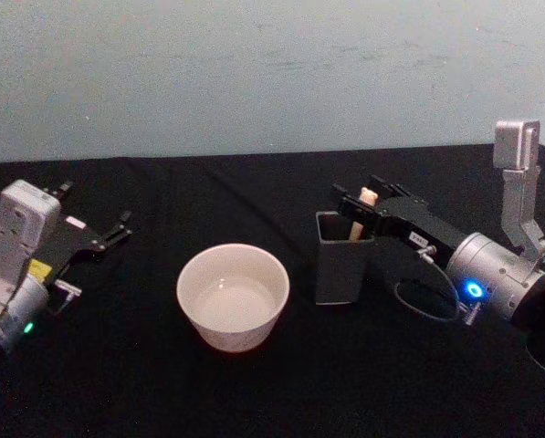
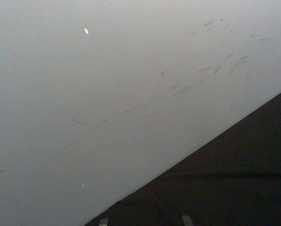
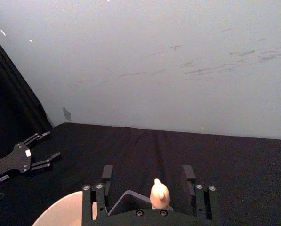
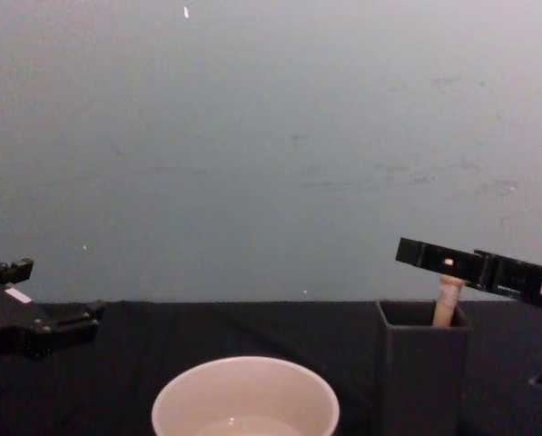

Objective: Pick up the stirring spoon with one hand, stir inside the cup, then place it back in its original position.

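Two views complement: my right gripper [image 3: 149,188], jaws open, straddles the stirring spoon [image 3: 159,194] in its holder [image 1: 343,255]; left gripper [image 1: 117,233] parked open.

The stirring spoon [image 1: 358,219] stands almost straight up inside the dark grey square holder [image 1: 342,260]. Only its beige handle sticks out above the holder's mouth; the spoon's bowl is hidden inside. The holder is tall and narrow and stands upright. The cup [image 1: 233,296] is round, wide and cream-white, with its open mouth facing up. It sits just beside the holder, on the holder's left.
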`<state>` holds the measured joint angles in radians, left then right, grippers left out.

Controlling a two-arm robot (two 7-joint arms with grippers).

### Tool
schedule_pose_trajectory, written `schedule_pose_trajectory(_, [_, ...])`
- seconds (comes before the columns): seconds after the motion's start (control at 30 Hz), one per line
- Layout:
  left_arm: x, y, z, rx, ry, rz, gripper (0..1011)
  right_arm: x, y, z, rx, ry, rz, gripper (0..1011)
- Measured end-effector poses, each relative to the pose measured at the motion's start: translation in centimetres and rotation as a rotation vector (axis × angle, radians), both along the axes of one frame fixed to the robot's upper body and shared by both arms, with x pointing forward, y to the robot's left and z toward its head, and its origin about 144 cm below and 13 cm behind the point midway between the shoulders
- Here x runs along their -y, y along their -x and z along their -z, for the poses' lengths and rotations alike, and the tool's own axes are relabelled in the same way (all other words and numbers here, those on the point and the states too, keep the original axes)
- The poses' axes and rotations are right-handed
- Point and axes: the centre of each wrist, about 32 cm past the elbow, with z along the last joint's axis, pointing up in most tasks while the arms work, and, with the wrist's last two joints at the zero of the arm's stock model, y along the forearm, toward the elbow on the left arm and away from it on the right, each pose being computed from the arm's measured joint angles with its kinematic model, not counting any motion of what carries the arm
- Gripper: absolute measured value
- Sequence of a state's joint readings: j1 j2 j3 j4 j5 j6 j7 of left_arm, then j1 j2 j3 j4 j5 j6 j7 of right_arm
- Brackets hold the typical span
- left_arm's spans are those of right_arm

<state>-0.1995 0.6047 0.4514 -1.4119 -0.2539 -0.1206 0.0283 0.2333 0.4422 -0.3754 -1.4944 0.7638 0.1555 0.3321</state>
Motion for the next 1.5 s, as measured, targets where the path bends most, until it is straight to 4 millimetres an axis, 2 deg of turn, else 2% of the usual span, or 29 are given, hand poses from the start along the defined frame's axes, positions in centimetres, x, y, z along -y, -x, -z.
schedule_pose_trajectory(0.13, [0.0, 0.0, 0.0, 0.0, 0.0, 0.0, 1001, 0.0, 0.0, 0.0, 0.0, 0.0, 0.0, 1003])
schedule_pose_trajectory(0.37, [0.0, 0.0, 0.0, 0.0, 0.0, 0.0, 1001, -0.4, 0.2, -0.3, 0.054, -0.013, 0.036, 1000])
schedule_pose_trajectory(0.63, [0.0, 0.0, 0.0, 0.0, 0.0, 0.0, 1001, -2.1, 1.2, -0.7, 0.26, 0.067, 0.281, 1000])
schedule_pose_trajectory(0.73, [0.0, 0.0, 0.0, 0.0, 0.0, 0.0, 1001, -3.0, 1.6, 0.2, 0.332, 0.193, 0.45, 1000])
schedule_pose_trajectory(0.9, [0.0, 0.0, 0.0, 0.0, 0.0, 0.0, 1002, -3.1, 1.9, 2.0, 0.292, 0.267, 0.575, 1000])
schedule_pose_trajectory(1.23, [0.0, 0.0, 0.0, 0.0, 0.0, 0.0, 1001, -2.6, 2.6, 5.4, 0.164, 0.336, 0.635, 1000])
schedule_pose_trajectory(1.5, [0.0, 0.0, 0.0, 0.0, 0.0, 0.0, 1001, -2.4, 2.6, 5.7, 0.151, 0.335, 0.636, 1000])
